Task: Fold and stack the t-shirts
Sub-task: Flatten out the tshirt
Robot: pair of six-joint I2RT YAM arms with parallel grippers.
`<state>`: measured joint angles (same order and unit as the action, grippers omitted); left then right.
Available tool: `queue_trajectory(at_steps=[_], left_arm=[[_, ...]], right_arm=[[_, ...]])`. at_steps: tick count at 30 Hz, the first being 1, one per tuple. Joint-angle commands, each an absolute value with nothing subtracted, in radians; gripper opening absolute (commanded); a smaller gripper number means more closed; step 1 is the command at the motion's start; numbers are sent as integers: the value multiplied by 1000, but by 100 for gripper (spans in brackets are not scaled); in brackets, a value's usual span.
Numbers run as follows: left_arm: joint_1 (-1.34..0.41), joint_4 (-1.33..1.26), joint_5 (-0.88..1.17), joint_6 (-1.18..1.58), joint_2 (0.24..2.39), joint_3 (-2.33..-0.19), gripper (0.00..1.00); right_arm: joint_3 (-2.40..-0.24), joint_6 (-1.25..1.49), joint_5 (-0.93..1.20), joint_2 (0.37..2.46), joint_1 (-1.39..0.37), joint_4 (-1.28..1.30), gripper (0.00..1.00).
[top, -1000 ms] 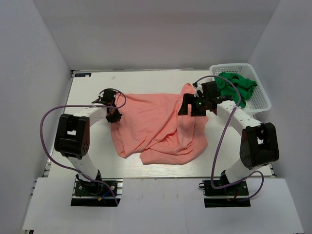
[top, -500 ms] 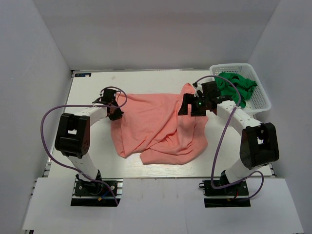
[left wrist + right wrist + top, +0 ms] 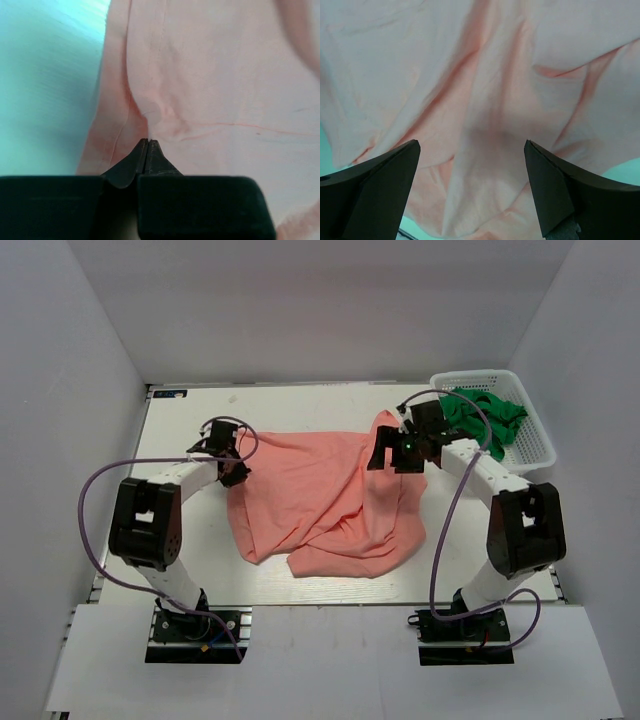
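The salmon-pink shirt (image 3: 320, 505) lies crumpled and partly spread in the middle of the white table. My left gripper (image 3: 237, 472) is at the shirt's left edge. In the left wrist view its jaws (image 3: 149, 141) are shut together on a pinch of the pink cloth (image 3: 210, 80), with creases running out from the tips. My right gripper (image 3: 384, 457) hovers over the shirt's raised right edge. Its jaws (image 3: 470, 150) stand wide open and empty above the pink folds (image 3: 485, 90). The bright green garment (image 3: 487, 415) lies bunched in the basket.
The white lattice basket (image 3: 537, 453) stands at the far right of the table, close behind my right arm. Bare tabletop (image 3: 190, 540) shows to the left of and in front of the shirt. Grey walls close in the table on three sides.
My right gripper has shifted slightly toward the far side above the shirt. My left gripper has edged a little away along the shirt's left edge. The shirt has barely moved.
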<state>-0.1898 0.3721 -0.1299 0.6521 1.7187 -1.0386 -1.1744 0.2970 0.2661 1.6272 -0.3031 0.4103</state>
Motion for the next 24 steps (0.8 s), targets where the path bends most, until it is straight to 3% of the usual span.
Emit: queue_trajectory(at_steps=[1,6,11,17,24], left_arm=[[-193,388,-228,670,1557,-1051,0],[-193,377,-235,670,1468,-1069,0],[-183,359,-235,670,1422,-1080,0],[-183,327,-235,670,1411,-1103,0],[-183,336,-256,670,1442,-1150,0]], right_arm=[[-1320,333,128,1683,-296,449,89],[-1492,321,-154,1805,-296,483,88],[-1624,267,-254,1907,-299,449,80],[-1813,221,-253,2116,-298,407,66],[-1990,198,-195,2299,-287,357,61]])
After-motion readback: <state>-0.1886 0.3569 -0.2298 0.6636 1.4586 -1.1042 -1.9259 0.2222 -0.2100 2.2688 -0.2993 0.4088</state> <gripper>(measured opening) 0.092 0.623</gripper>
